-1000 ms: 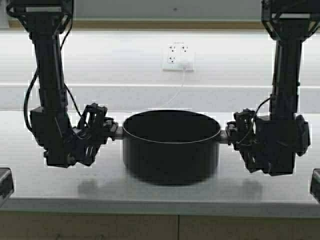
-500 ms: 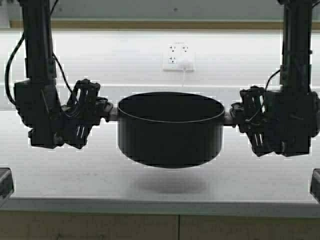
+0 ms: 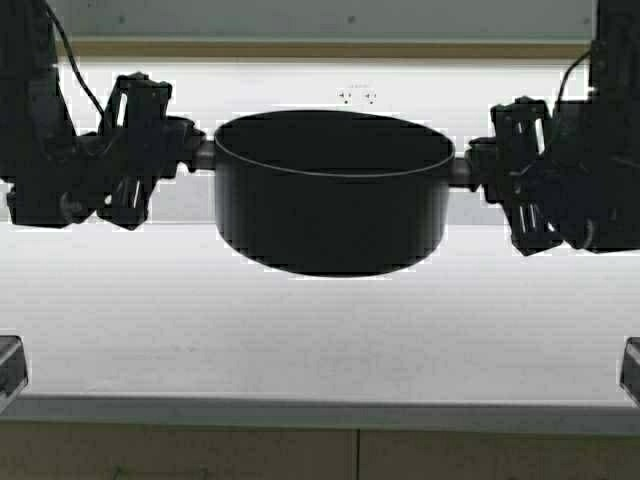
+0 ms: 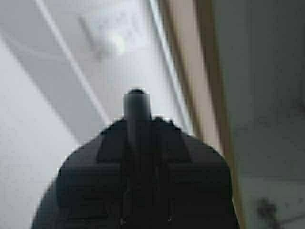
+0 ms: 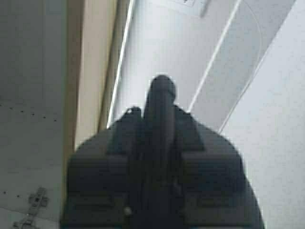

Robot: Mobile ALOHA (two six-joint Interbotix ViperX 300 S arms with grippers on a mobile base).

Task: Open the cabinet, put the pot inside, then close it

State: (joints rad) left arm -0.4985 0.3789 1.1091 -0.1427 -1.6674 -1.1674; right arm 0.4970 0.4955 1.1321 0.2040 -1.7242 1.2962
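Between left gripper (image 3: 196, 152) and right gripper (image 3: 470, 168), round matt-black pot (image 3: 333, 195)

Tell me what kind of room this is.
Most likely a kitchen: a pale countertop over tan base units, a wall socket behind, and a black pot held up by the left gripper and right gripper.

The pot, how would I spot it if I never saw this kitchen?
Look above the pale countertop, between the two black robot arms. The pot hangs there in the air, left gripper and right gripper clamping its side handles. It's the only round, wide, matt-black thing.
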